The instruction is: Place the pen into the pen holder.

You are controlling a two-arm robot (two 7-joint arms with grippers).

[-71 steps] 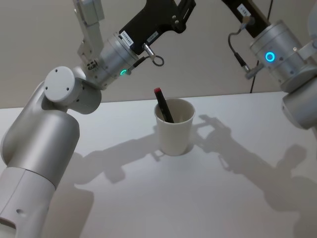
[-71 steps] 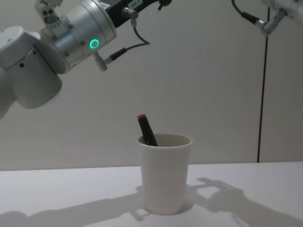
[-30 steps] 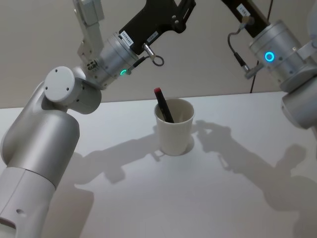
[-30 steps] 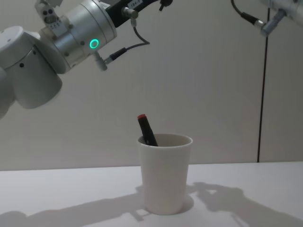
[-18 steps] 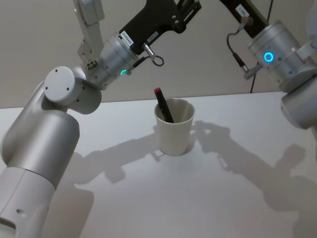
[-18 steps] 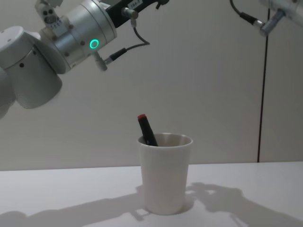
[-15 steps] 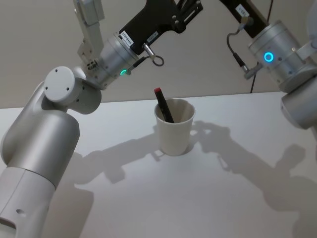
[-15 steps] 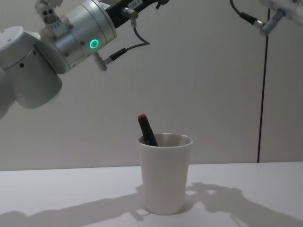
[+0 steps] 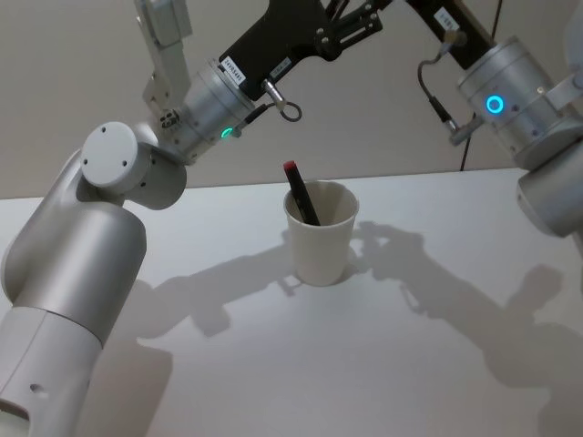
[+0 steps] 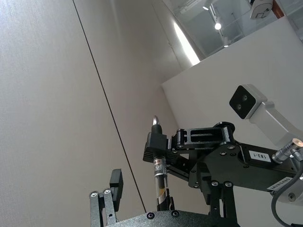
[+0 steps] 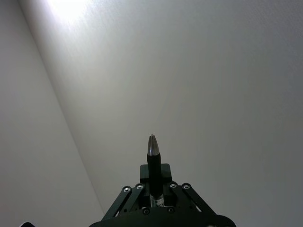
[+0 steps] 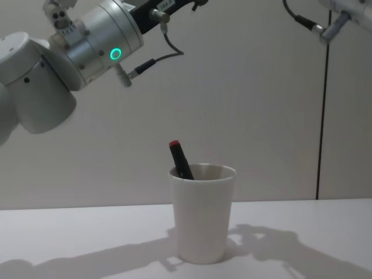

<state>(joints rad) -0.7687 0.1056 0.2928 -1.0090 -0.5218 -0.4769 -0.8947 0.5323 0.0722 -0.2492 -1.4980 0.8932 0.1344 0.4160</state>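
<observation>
A black pen (image 9: 300,194) with a red cap leans inside the white paper cup (image 9: 321,241) at frame centre; the task does not look done, as the right gripper still holds another pen. Both arms are raised at the top; the left gripper is open, the right one closed on the pen.

You have a plain white table (image 9: 301,364) in front of you, its far edge meeting the pale wall. 1 thing stands directly on it: the pen holder (image 9: 321,235), a white tapered paper cup, upright near the middle toward the far edge. In the chest view the pen holder (image 12: 203,213) sits with its base flat on the table (image 12: 87,241), arm shadows falling across the surface on both sides.
</observation>
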